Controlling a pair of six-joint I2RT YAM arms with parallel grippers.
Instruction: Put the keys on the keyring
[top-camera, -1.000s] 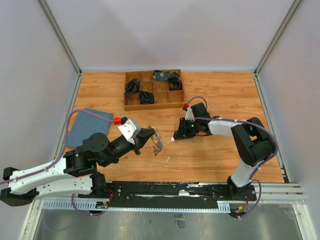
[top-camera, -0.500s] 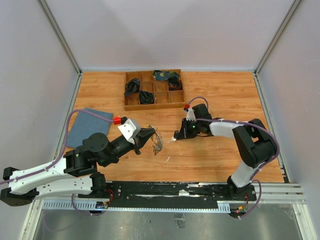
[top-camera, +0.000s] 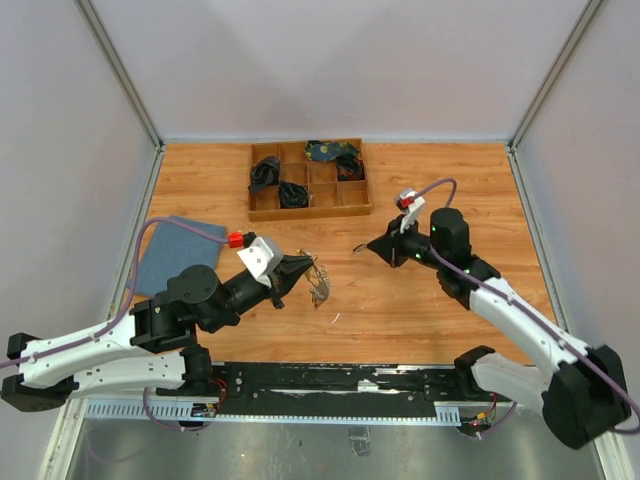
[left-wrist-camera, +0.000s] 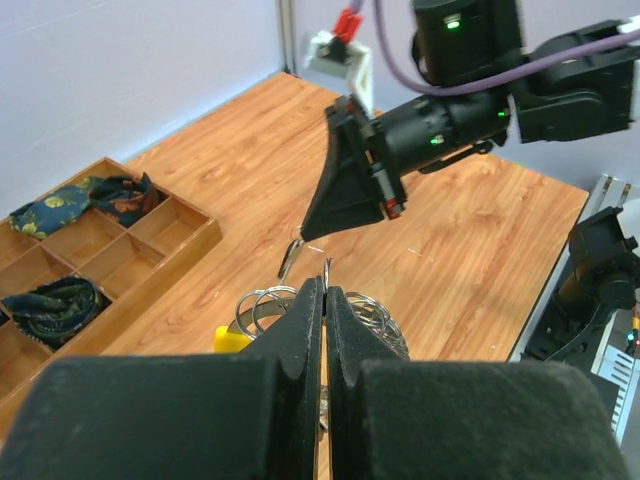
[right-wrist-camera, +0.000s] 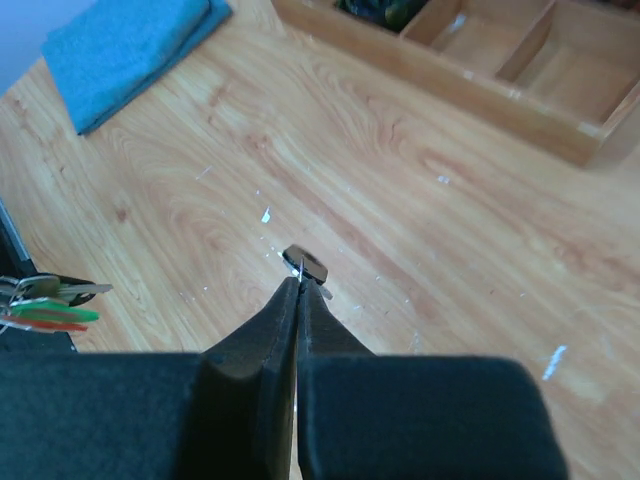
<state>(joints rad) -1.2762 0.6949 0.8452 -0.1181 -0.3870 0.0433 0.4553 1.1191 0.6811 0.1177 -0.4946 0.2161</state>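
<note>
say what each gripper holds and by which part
Left gripper pinches the keyring by its wire loop; right gripper pinches one key by an end.

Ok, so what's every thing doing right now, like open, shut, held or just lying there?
Left gripper: shut on the keyring.
Keyring: held at the left gripper's tip.
Keys: bunched by the keyring.
Right gripper: shut on one key.
Key: pinched at the right gripper's tip.
Cloth: folded flat.
Tray: some compartments hold dark fabric, others are empty.
</note>
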